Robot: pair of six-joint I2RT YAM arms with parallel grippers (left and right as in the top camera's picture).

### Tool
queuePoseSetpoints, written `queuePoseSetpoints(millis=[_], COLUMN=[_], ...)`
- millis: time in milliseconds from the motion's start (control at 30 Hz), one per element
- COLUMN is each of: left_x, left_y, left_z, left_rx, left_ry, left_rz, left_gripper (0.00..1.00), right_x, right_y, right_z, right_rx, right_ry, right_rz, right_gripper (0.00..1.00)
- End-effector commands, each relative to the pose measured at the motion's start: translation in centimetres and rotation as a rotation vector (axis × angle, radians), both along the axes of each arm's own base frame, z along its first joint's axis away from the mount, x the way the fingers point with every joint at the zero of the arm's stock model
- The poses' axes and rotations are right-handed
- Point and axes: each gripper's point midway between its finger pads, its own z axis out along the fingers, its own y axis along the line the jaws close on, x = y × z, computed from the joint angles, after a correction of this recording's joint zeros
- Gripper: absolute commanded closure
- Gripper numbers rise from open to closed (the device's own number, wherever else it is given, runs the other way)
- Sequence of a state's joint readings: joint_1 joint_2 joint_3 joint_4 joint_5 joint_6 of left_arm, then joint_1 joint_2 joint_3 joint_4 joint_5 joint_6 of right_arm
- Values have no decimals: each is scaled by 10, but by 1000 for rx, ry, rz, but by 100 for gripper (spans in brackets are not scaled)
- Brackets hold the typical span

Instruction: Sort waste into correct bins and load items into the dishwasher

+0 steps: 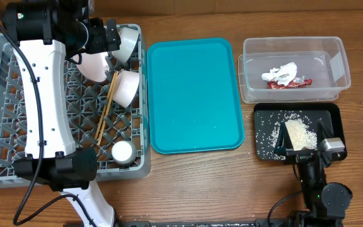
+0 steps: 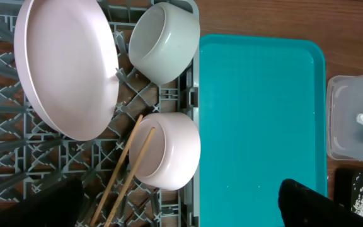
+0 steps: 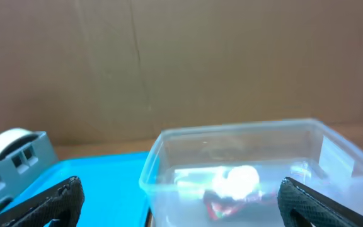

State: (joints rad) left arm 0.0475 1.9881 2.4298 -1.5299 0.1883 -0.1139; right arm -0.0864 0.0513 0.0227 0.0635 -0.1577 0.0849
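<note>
The grey dish rack (image 1: 5, 94) holds the pale plate (image 1: 93, 66), two white bowls (image 1: 128, 43) (image 1: 126, 87) and the wooden chopsticks (image 1: 106, 110). My left gripper (image 1: 111, 38) hovers over the rack's far right corner, open and empty. In the left wrist view (image 2: 181, 211) the plate (image 2: 68, 69), both bowls (image 2: 162, 41) (image 2: 169, 151) and the chopsticks (image 2: 128, 167) lie below it. The clear tub (image 1: 333, 50) holds the napkin (image 1: 282, 74) and the wrapper (image 1: 292, 83). The black tray (image 1: 333, 113) holds the rice scraps (image 1: 301, 133). My right gripper (image 1: 303, 140) is open and empty above that tray, facing the tub (image 3: 232, 145).
A teal tray (image 1: 194, 94) lies between the rack and the bins. A small white cup (image 1: 122, 151) stands in the rack's near right corner. The left arm's white links reach across the rack. Bare wooden table lies in front of the teal tray.
</note>
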Motion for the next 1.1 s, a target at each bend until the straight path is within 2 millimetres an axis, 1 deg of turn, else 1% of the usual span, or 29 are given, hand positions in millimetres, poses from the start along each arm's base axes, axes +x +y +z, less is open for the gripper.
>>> queuePoseSetpoints(millis=[0,67,133,167,1067], left_x=[-1,-1,-1,-1,-1], left_y=[-3,-3,-3,-3,-3], left_z=[5,5,5,5,5], left_rx=[-16,-16,-16,-16,-16], left_ry=[-12,-12,-12,-12,-13], left_rz=[4,4,4,4,4], left_gripper=[0,0,0,0,0], right_x=[-1,-1,-1,-1,-1], right_y=[-1,-7,-10,-9,-9], right_z=[-6,-13,-29,-30,-30], right_rx=[-6,-2,4,5,5], right_ry=[7,33,100,104,104], right_rz=[-8,-40,-56,-54,-55], right_gripper=[0,0,0,0,0])
